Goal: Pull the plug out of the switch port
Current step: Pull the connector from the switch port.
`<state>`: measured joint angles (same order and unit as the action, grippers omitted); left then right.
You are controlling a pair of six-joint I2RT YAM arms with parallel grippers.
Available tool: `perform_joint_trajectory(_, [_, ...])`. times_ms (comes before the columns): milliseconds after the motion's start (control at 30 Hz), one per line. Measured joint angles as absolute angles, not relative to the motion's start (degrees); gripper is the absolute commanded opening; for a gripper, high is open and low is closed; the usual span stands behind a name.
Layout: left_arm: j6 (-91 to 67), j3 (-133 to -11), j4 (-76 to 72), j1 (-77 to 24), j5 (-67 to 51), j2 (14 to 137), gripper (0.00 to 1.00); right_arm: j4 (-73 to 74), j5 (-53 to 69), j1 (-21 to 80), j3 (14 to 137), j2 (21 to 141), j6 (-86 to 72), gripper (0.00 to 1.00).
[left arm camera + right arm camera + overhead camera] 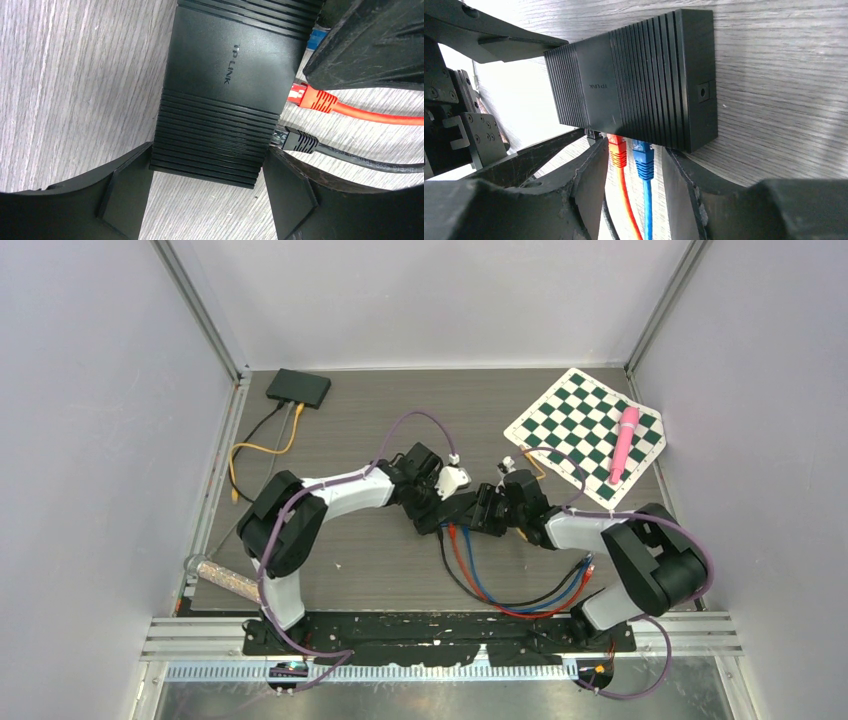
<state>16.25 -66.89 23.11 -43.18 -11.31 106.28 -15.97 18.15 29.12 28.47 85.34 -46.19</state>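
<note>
A black TP-LINK switch (pixel 220 95) (pixel 634 80) lies flat on the grey table. A red plug (pixel 616 150), a blue plug (pixel 643 159) and a black plug (pixel 298 140) all sit in its ports. My left gripper (pixel 209 165) straddles the switch's end nearest the black plug, fingertips touching both long sides. My right gripper (pixel 636 155) stands open at the port side. Its fingers flank the red and blue plugs with a gap on each side. In the top view both grippers (pixel 440 510) (pixel 487 512) meet at mid-table and hide most of the switch.
Red, blue and black cables (pixel 520 595) loop from the switch toward the right arm's base. A second black box (pixel 298 388) with yellow and black leads sits back left. A chequered mat (pixel 585 430) carries a pink stick (pixel 624 445). A glittery tube (pixel 222 578) lies at the left edge.
</note>
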Motion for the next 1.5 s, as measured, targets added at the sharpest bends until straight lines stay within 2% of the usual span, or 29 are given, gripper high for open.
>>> perform_joint_trajectory(367, [13.7, -61.1, 15.5, -43.7, -9.8, 103.4, 0.81, -18.7, 19.5, 29.1, 27.9, 86.0, -43.7, 0.54])
perform_joint_trajectory(767, [12.9, -60.4, 14.0, -43.9, -9.8, 103.2, 0.83, -26.7, 19.7, 28.3, 24.7, 86.7, -46.1, 0.54])
perform_joint_trajectory(1000, [12.8, -60.6, 14.1, -44.0, -9.7, 103.4, 0.75, -35.3, 20.0, 27.4, 20.6, 88.1, -50.0, 0.41])
perform_joint_trajectory(1033, [12.7, -60.6, 14.0, -44.0, -9.7, 103.4, 0.73, -36.3, 20.1, 27.2, 19.8, 88.2, -50.3, 0.34])
perform_joint_trajectory(1100, [12.6, -60.6, 13.9, -44.1, -9.7, 103.4, 0.72, -37.8, 20.2, 27.1, 18.8, 88.2, -50.8, 0.27])
perform_joint_trajectory(1367, [12.1, -60.2, 13.1, -44.1, -9.8, 103.4, 0.72, -40.9, 22.6, 25.7, 18.3, 90.4, -51.9, 0.41])
perform_joint_trajectory(1400, [12.0, -60.1, 13.0, -44.1, -9.7, 103.4, 0.72, -41.5, 22.9, 25.4, 18.3, 90.7, -52.3, 0.41])
perform_joint_trajectory(1500, [11.6, -59.7, 12.4, -44.1, -9.6, 103.2, 0.72, -42.8, 23.6, 24.9, 18.3, 91.5, -53.2, 0.31])
